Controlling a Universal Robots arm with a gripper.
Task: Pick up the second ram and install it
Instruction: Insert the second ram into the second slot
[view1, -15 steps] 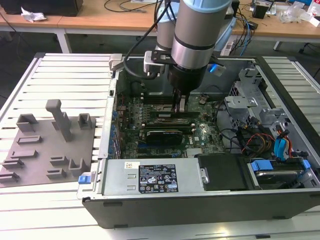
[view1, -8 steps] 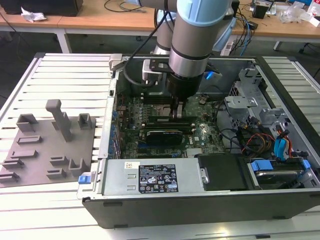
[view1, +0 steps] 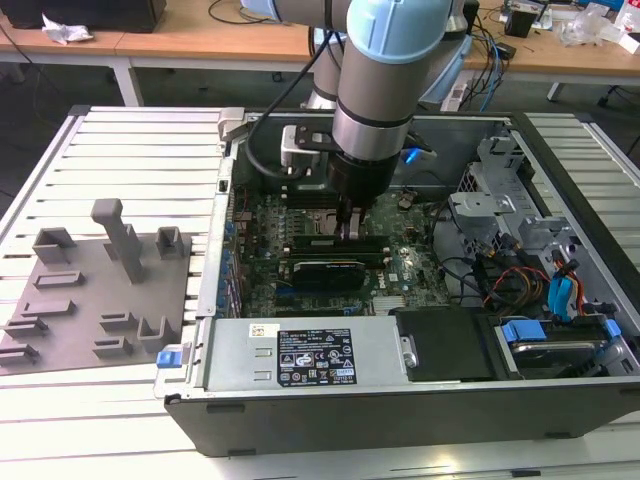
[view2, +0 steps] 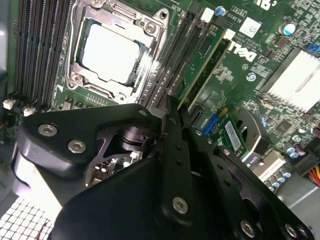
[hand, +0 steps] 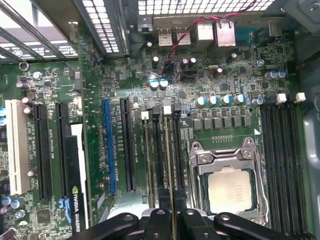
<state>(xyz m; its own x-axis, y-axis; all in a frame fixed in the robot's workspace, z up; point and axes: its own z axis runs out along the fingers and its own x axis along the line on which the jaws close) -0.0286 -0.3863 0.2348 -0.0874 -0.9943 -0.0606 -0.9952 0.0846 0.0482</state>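
Could bend or crack the second ram (hand: 169, 160), or leave one end unseated, by pressing down at a tilt or off the line of its slot just beside the processor socket (hand: 227, 187); could also lose it through too light a pinch. Grips the stick by its top edge, with the hand (hand: 172, 216) drawn in to a narrow gap around it. Looks long, thin and green, seen edge-on in the first wrist view, standing upright among the dark memory slots (hand: 156, 150) next to the socket; cannot tell whether fully seated.
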